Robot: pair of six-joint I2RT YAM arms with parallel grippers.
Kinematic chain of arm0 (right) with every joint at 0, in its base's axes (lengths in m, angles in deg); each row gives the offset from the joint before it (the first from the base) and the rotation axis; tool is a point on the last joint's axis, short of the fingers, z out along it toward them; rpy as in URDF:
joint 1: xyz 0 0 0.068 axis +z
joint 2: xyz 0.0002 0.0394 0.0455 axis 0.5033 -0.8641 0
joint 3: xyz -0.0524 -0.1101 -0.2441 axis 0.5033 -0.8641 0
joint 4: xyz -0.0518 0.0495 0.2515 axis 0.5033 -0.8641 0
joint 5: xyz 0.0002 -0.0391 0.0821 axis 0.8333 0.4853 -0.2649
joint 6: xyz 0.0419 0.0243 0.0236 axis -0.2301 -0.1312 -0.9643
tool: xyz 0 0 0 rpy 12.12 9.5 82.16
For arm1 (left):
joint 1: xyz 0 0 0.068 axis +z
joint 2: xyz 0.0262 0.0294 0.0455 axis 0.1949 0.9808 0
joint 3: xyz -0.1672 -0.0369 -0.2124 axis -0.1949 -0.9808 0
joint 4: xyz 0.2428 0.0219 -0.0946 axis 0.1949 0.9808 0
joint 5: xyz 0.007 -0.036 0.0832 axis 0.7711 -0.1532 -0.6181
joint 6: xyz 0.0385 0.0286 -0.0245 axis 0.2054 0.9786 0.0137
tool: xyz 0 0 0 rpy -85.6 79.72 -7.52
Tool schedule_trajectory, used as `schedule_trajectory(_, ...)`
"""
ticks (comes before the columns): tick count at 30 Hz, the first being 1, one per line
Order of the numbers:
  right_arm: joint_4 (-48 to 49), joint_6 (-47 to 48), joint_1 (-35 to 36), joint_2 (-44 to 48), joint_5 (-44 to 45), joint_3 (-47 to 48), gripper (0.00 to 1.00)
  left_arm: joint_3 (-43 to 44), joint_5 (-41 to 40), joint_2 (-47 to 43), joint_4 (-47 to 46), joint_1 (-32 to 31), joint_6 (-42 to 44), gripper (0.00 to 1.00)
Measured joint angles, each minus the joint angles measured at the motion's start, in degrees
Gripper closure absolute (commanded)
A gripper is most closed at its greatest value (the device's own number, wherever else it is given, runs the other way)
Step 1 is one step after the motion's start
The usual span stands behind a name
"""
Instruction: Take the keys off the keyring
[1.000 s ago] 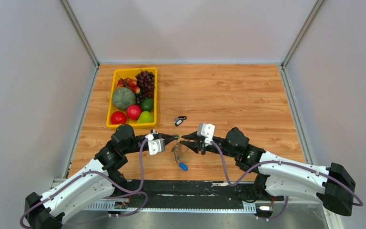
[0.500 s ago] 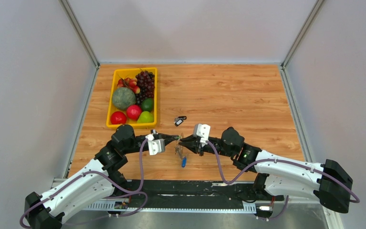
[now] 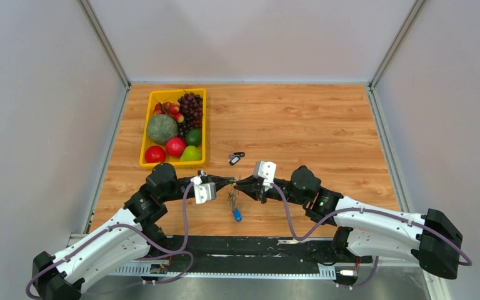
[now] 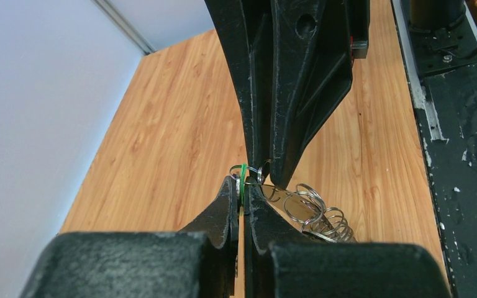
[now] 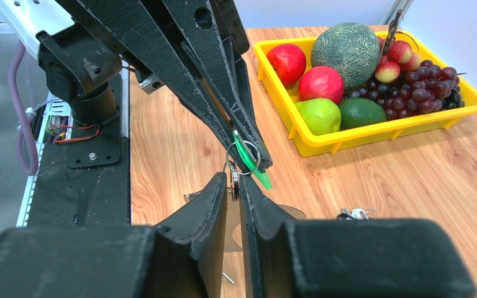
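My left gripper [image 3: 230,181] and right gripper [image 3: 239,184] meet tip to tip above the table's near middle. The left gripper [image 4: 242,184] is shut on a green-tagged key [image 4: 243,174]. A small silver ring threads that tag. The right gripper [image 5: 234,177] is closing on that small ring of the keyring, just below the green tag [image 5: 249,160]. The silvery keyring [image 3: 232,200], with several wire rings [image 4: 320,214], hangs below the tips. A blue-tagged key [image 3: 237,216] dangles at its lower end.
A loose dark and silver key bunch [image 3: 235,157] lies on the wood just beyond the grippers; it also shows in the right wrist view [image 5: 354,214]. A yellow tray [image 3: 144,140] of fruit stands at the back left. The black base rail runs along the near edge.
My right gripper has shifted slightly at the left gripper's tip and is closing on the ring. The hanging keyring with the blue tag has swung slightly. The left arm has stayed put.
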Motion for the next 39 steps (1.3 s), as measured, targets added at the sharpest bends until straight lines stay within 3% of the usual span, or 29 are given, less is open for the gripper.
schedule_trajectory(4,-0.04,-0.04,0.0,0.0,0.17,0.02,1.0,0.0,-0.02,0.0,0.0,0.0,0.04,1.0)
schedule_trajectory(39,7.54,-12.2,0.0,4.35,3.26,-1.01,1.0,0.0,0.61,-0.26,-0.5,-0.28,1.09,1.0)
